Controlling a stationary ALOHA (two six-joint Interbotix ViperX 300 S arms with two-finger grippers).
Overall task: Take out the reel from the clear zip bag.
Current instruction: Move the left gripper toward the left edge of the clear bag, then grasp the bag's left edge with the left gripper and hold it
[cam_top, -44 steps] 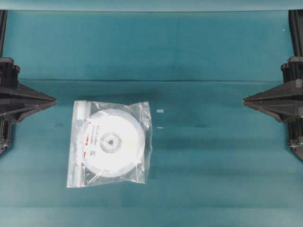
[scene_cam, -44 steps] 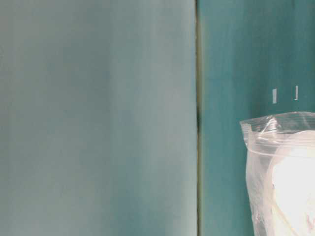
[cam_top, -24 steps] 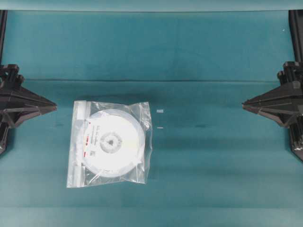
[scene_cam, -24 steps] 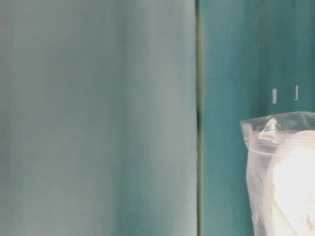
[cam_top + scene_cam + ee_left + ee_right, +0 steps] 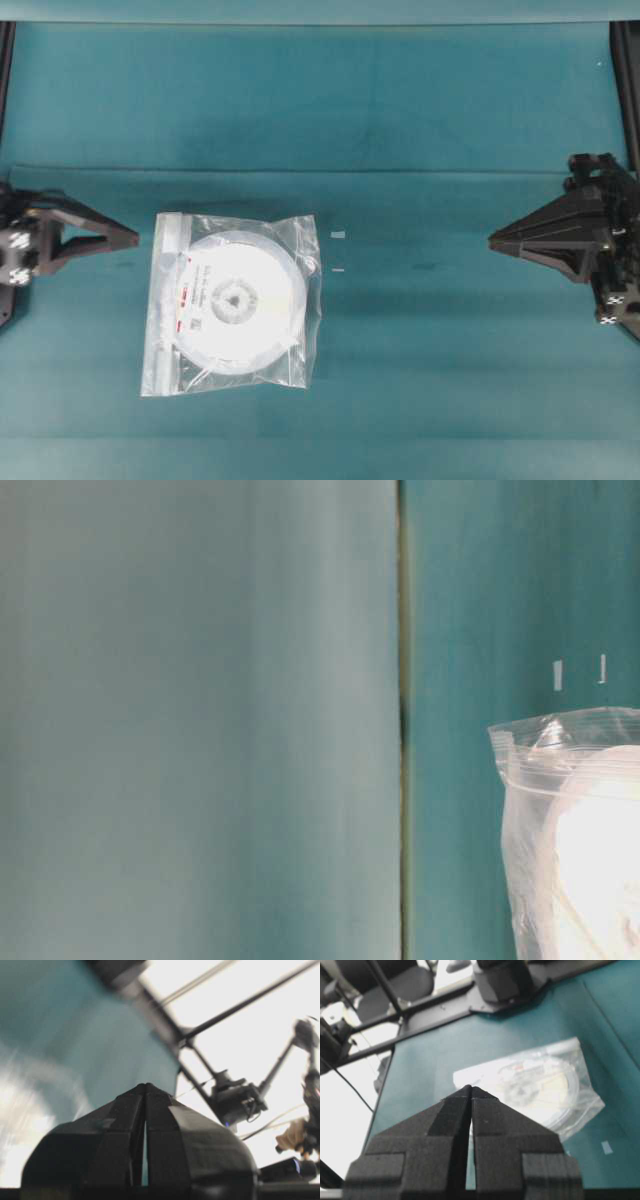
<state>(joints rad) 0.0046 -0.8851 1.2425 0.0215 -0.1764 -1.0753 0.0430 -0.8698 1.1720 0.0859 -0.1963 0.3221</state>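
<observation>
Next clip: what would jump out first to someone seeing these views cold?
A flat round white plastic reel sealed in a crinkly clear square zip bag lies left of centre on the teal table. At the side edges, the black left gripper and right gripper point inward, both shut, neither touching the bag.

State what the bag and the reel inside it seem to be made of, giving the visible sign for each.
Clear zip bag: thin transparent plastic film, glossy; it crinkles and shows glare. Reel: probably rigid white plastic, smooth; flat even disc with a greyish hub.
</observation>
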